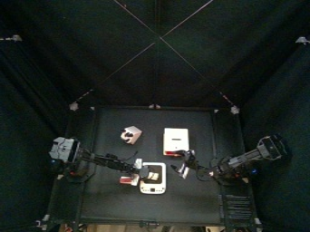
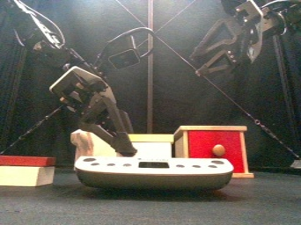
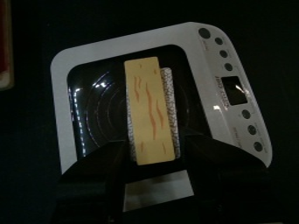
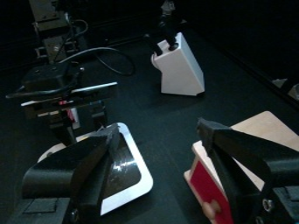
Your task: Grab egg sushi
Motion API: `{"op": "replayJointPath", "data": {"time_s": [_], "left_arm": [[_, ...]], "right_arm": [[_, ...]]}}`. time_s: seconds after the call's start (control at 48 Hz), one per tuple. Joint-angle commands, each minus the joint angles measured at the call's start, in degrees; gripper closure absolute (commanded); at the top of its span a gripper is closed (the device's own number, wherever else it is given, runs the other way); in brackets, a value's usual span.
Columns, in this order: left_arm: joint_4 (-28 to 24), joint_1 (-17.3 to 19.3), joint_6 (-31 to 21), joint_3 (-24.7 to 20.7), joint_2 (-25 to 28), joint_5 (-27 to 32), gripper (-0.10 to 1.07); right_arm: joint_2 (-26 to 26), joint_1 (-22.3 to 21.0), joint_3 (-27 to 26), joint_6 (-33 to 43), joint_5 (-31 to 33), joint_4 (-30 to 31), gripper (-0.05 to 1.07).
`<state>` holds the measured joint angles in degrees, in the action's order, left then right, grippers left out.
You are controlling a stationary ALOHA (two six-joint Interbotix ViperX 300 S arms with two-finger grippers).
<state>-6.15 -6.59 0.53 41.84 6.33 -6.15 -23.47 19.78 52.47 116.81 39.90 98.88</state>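
Observation:
The egg sushi (image 3: 152,105), a yellow slab on white rice, shows in the left wrist view and the top view, lying over the black round plate of a white scale (image 3: 228,96). My left gripper (image 3: 153,171) has its jaws against both sides of the sushi's near end, shut on it. In the front view this gripper (image 2: 118,136) hangs tilted just above the scale (image 2: 153,173); the sushi shows there. My right gripper (image 4: 163,166) is open and empty, raised to the right of the scale (image 1: 152,186) in the top view.
A red-topped sushi piece (image 2: 24,169) lies left of the scale. A red-and-white box (image 2: 214,148) stands behind the scale to the right. A white stand (image 1: 130,136) is at the back left. Black curtains close in the table.

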Motion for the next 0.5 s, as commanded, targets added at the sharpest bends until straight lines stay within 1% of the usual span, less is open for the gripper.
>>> {"op": "replayJointPath", "data": {"time_s": [0.0,0.083,0.479], "left_arm": [[-0.09,0.09,0.00,-1.05,-2.37,-0.26,0.33],[-0.09,0.09,0.00,-0.79,-2.99,-0.26,0.33],[-0.18,0.09,0.00,-0.79,-2.90,-0.26,0.33]], "right_arm": [[-1.05,0.00,-0.44,0.09,0.18,0.26,0.02],[-1.14,0.00,-0.44,0.09,0.18,0.18,0.02],[-1.05,0.00,-0.35,0.09,0.18,0.18,0.02]]}}
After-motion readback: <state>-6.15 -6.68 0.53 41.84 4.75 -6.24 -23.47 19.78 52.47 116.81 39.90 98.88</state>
